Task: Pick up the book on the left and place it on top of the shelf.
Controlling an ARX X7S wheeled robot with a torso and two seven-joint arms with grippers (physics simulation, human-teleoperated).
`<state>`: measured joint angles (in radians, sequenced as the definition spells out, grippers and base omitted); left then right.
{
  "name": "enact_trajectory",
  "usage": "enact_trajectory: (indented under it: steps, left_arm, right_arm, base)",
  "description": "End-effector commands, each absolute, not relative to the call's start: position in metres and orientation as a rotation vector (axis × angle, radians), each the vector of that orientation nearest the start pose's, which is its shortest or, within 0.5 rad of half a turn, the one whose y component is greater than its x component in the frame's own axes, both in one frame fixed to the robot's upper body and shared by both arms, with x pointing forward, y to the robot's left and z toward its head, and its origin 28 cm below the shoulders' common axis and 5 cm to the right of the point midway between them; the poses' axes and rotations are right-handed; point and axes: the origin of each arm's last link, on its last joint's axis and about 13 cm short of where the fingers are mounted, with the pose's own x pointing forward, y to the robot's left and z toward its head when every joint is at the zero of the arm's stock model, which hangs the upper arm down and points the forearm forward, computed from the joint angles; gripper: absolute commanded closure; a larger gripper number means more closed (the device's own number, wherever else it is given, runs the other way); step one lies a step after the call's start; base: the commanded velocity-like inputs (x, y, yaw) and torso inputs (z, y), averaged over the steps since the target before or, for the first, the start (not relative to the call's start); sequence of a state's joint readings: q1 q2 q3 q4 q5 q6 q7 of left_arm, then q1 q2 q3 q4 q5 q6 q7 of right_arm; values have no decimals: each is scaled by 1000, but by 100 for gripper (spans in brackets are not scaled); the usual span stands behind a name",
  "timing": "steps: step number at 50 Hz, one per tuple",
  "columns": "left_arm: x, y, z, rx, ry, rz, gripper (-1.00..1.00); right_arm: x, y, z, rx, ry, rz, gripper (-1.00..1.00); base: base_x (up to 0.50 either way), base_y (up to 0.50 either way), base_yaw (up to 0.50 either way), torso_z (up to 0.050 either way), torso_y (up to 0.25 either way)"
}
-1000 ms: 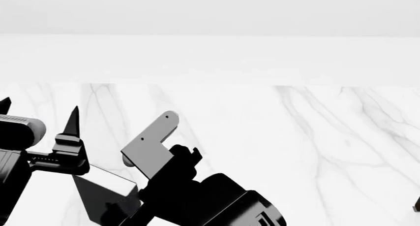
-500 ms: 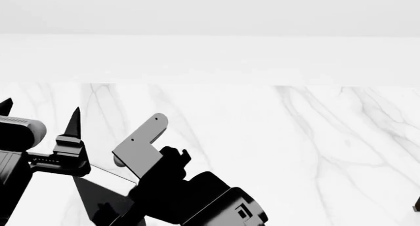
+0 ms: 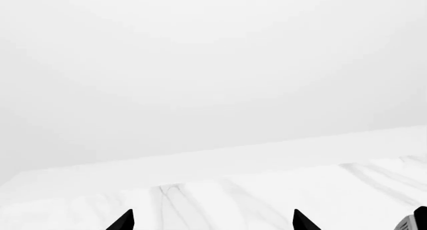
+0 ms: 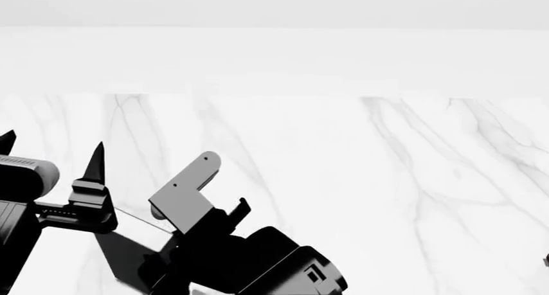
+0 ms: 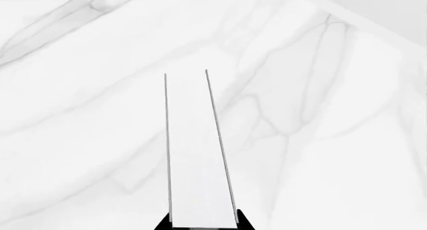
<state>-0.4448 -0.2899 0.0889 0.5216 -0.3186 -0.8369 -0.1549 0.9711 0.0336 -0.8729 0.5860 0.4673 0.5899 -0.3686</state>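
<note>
The black book [image 5: 197, 155] shows edge-on in the right wrist view, with white page edges between two thin dark covers. My right gripper [image 5: 200, 223] is shut on its near end, one black finger on each cover. In the head view the book [image 4: 128, 251] is a dark slab held above the marble table, low on the left beside my right wrist [image 4: 249, 259]. My left gripper [image 4: 51, 147] is open and empty just left of it. Its two pointed tips also show wide apart in the left wrist view [image 3: 213, 221]. The shelf is out of view, except perhaps a dark sliver [image 4: 546, 261] at the right edge.
The white marble table [image 4: 360, 179] with grey veins fills the head view, and its far edge [image 4: 274, 94] meets a plain white wall. A grey bracket [image 4: 184, 192] on my right arm stands over the table.
The table's far edge sits higher in the head picture, so the view has shifted. My right arm with the book has moved slightly left. The left gripper stays in place, open.
</note>
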Motion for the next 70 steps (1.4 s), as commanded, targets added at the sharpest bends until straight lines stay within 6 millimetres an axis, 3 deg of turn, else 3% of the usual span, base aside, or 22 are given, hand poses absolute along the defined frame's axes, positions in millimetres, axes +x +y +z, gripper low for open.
enact_trajectory:
  steps: [1,16,42,48,50,52,53,57,61,70]
  left_arm:
    - [258,232,168,88,-96,-60,-100]
    - [257,233,168,73,-97,-81,-100]
    - [255,234,170,72,-113,-67,-100]
    - [254,234,170,79,-112,-59,-100]
    - [254,234,170,80,-113,-57,-100]
    - [254,234,170,80,-113,-57,-100]
    - [254,234,170,81,-113,-57,-100]
    - [254,234,170,83,-113,-58,-100]
    - [254,234,171,84,-113,-57,-100]
    - [254,235,170,84,-112,-55,-100]
  right_arm:
    - [356,2,108,-292,440,947,100]
    - [353,3,111,-290,432,951,100]
    - [352,1,119,-290,415,942,100]
    - [362,-10,147,-312,327,784,100]
    - [368,-17,157,-464,215,632,100]
    - [370,-20,167,-487,192,578,100]
    - [375,-26,173,-647,85,448,100]
    - [381,-36,185,-820,-13,254,100]
    - [392,-45,188,-1039,-128,25,100]
    - [410,-60,191,-1339,-277,-242,100]
  base:
    - [0,0,0,0,0]
    - [0,0,0,0,0]
    - [0,0,0,0,238]
    - [0,0,0,0,0]
    - [0,0,0,0,0]
    - [0,0,0,0,0]
    - [0,0,0,0,0]
    - [0,0,0,0,0]
    - [0,0,0,0,0]
    - [0,0,0,0,2]
